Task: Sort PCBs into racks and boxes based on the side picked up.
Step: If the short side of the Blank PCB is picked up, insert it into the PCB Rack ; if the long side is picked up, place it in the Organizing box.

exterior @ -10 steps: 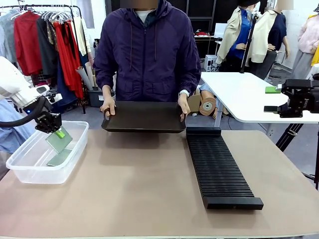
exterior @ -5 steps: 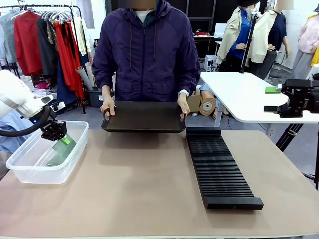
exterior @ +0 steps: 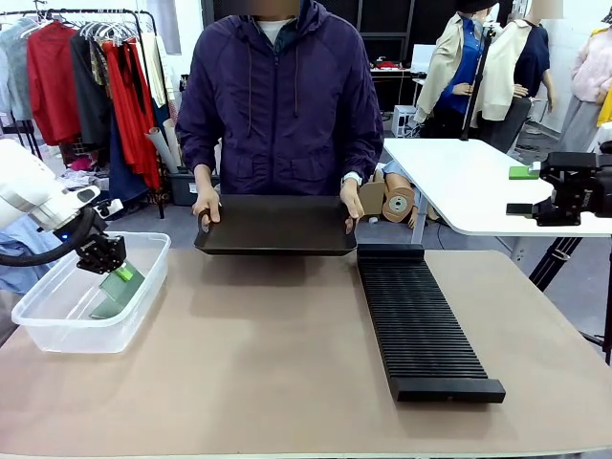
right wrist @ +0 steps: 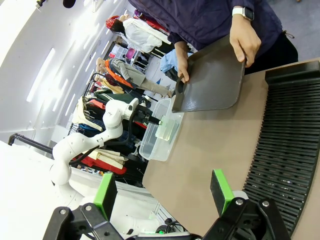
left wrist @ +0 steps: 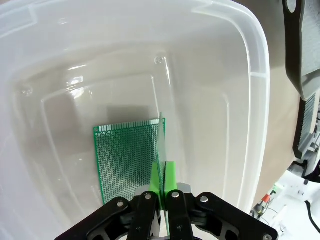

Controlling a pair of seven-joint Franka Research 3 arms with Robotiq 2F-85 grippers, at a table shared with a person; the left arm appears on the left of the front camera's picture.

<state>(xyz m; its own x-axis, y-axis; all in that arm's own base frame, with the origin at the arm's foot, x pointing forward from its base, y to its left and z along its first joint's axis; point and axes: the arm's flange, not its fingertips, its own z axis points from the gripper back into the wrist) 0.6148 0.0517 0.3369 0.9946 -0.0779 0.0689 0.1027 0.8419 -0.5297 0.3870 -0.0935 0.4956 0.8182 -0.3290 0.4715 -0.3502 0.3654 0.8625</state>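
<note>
We see the left gripper (exterior: 119, 274) lowered inside the clear tub (exterior: 57, 335) at the left end of the surface (exterior: 268, 373). In the left wrist view its fingers (left wrist: 170, 172) are pressed together on the edge of a PCB (left wrist: 161, 145), which we see edge-on, standing upright between the green pads. A second PCB (left wrist: 127, 157) lies flat on the tub floor just beside the held one, dotted face up.

The right gripper (right wrist: 165, 195) hangs off the right side, away from the surface; its fingers stand wide apart with nothing between them.

The black rack (exterior: 421, 325) lies lengthwise on the right half of the surface, and no boards show in its slots. At the far edge a person holds a black tray (exterior: 277, 225) with a hand (exterior: 207, 206) at each end, just above the surface and near the rack's far end.
</note>
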